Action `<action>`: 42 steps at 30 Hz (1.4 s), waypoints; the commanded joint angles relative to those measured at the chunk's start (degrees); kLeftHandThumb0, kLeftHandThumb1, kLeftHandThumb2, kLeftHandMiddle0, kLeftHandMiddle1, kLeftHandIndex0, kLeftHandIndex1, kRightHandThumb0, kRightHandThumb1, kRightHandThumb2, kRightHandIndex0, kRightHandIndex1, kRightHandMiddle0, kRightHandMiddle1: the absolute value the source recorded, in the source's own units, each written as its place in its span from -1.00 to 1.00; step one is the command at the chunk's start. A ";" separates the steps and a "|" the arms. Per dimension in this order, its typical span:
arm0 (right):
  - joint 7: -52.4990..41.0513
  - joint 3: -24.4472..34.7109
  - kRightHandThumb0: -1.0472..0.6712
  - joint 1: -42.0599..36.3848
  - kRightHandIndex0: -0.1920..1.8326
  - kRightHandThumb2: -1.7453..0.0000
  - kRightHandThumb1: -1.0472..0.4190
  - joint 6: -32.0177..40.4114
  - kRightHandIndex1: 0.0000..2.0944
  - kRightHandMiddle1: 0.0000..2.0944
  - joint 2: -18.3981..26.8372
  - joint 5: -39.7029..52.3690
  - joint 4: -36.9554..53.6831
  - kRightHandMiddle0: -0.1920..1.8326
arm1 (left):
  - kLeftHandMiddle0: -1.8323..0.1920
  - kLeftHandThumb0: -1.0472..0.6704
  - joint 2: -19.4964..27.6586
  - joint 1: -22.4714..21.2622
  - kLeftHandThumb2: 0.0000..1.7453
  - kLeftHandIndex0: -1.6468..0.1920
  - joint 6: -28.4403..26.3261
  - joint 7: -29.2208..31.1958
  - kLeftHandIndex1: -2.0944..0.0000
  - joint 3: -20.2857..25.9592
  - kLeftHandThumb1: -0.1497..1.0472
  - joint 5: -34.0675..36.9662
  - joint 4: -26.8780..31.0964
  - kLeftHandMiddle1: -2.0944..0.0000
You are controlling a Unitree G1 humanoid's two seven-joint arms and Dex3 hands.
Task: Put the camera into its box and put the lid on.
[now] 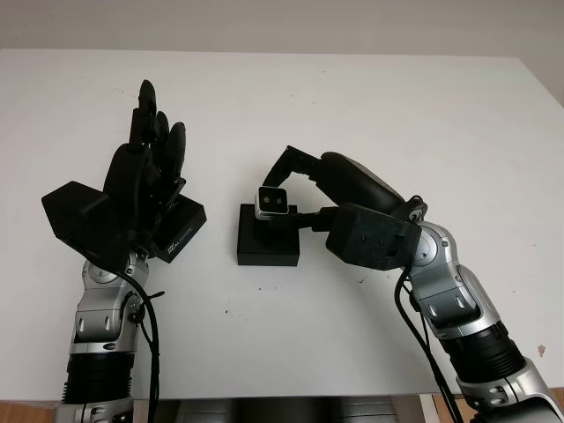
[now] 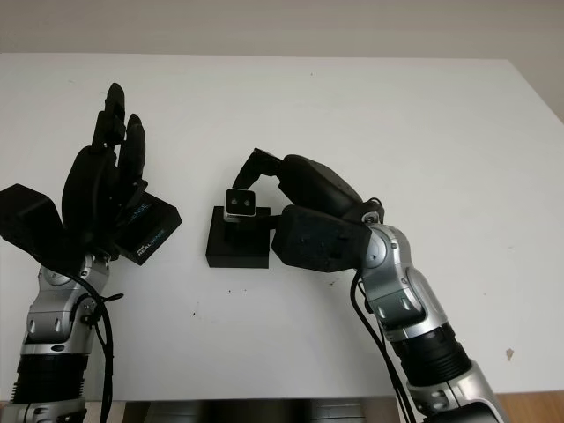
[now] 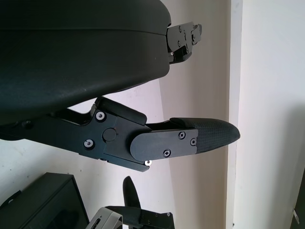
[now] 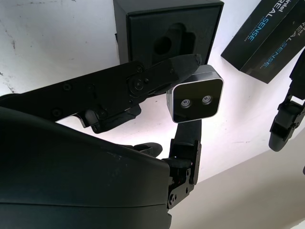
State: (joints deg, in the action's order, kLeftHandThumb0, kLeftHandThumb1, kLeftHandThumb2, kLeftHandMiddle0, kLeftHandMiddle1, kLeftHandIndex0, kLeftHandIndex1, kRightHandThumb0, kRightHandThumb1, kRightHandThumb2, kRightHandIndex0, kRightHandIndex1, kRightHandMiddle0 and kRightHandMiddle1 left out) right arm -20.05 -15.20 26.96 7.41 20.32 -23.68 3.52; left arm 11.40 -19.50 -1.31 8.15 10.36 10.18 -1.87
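Right hand (image 4: 183,102) pinched camera (image 1: 272,202) between fingers, lens outward, just above open box (image 1: 268,240) (foam cutout faced up, presumably so camera could drop straight in). Left hand (image 1: 145,172) open, raised beside lid (image 1: 181,229), likely waiting its turn. Beyond hands: plain white table (image 1: 370,106), pale wall behind far edge.

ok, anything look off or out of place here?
Nothing stands out. The right robot hand holds the camera above the open box; the lid sits on the table under the open left robot hand.
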 commanded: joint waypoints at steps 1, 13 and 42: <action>-0.06 0.00 -0.25 -0.67 -0.49 0.91 -1.00 -0.95 -0.95 0.57 0.48 -0.06 0.03 -0.54 | 1.00 -0.60 0.04 -0.04 -0.44 1.00 0.30 -0.06 1.00 0.06 1.00 -0.10 0.35 1.00; 0.40 -0.11 -0.25 -2.13 -0.48 0.91 -1.00 0.94 -0.95 0.56 0.10 -2.50 2.82 -0.51 | 1.00 -0.61 0.00 -0.08 -0.46 1.00 0.26 -0.06 1.00 0.21 1.00 0.17 0.32 1.00; 2.73 -1.59 -0.24 -6.49 -0.45 0.92 -1.00 9.41 -0.94 0.57 -5.31 -6.90 9.73 -0.53 | 1.00 -0.62 -0.47 0.04 -0.47 1.00 0.03 -0.31 1.00 0.30 1.00 0.53 0.25 1.00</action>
State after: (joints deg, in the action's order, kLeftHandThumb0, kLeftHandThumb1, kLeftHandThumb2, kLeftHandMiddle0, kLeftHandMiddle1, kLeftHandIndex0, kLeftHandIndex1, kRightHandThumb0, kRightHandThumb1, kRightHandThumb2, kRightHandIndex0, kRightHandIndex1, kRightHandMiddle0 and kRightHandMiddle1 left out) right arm -17.51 -16.63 20.93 16.54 15.22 -30.58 11.86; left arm 11.15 -19.50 -1.35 8.01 10.38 10.34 -1.98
